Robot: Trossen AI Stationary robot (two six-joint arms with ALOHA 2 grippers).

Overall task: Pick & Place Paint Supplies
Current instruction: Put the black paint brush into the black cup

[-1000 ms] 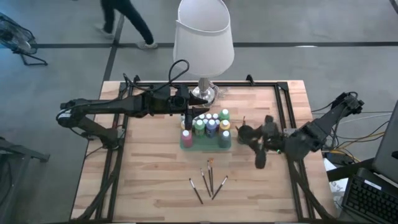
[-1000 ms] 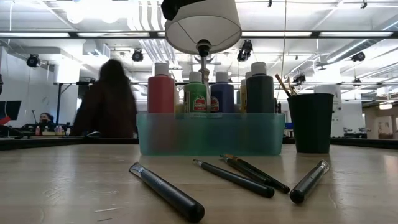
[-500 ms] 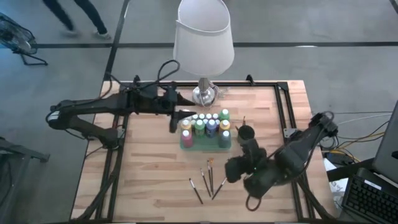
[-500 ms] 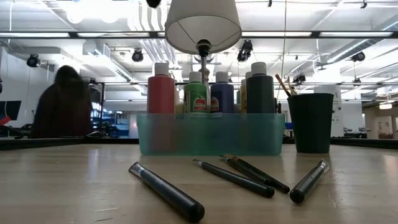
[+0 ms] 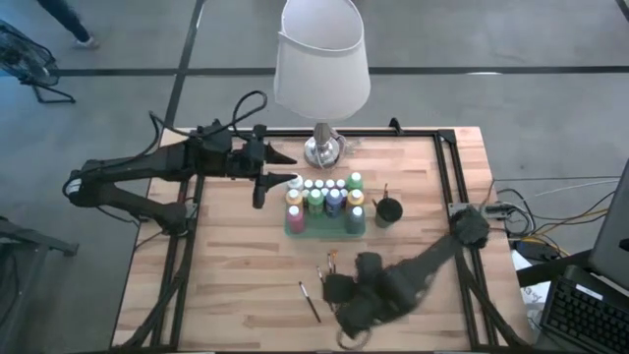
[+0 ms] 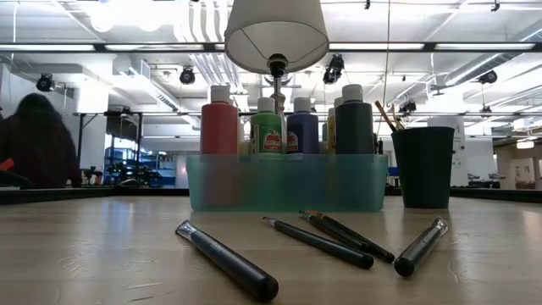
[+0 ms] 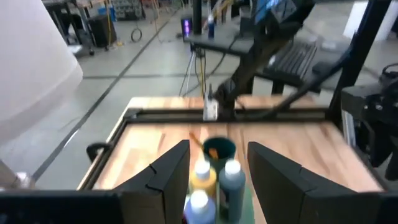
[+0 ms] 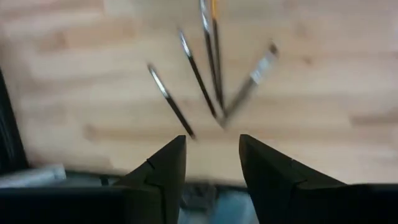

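Note:
Several white-capped paint bottles (image 5: pixel 326 195) stand in a green tray (image 5: pixel 295 224), also seen in the low view as bottles (image 6: pixel 269 127) in the tray (image 6: pixel 286 182). Beside the tray stands a black cup (image 5: pixel 389 210) with brushes in it. Several loose paintbrushes (image 8: pixel 198 73) lie fanned on the wood near the front edge, brushes (image 6: pixel 320 244). My right gripper (image 8: pixel 212 158) hangs open above them, pointing steeply down, and hides most of them in the high view, gripper (image 5: pixel 342 298). My left gripper (image 5: pixel 280 180) stands open and empty, level, just left of the bottles (image 7: pixel 231 179).
A white-shaded lamp (image 5: pixel 321 59) stands on its silver base (image 5: pixel 322 149) just behind the tray. A black frame rail (image 5: pixel 447 167) runs along the table's far and side edges. Bare wood lies at the near left (image 5: pixel 236 295).
My right gripper has swung from beside the black cup toward the table's near edge, sinking a lot and tipping to point down over the loose brushes. My left gripper has drawn back from the bottles toward the table's left edge. Nothing on the table has moved.

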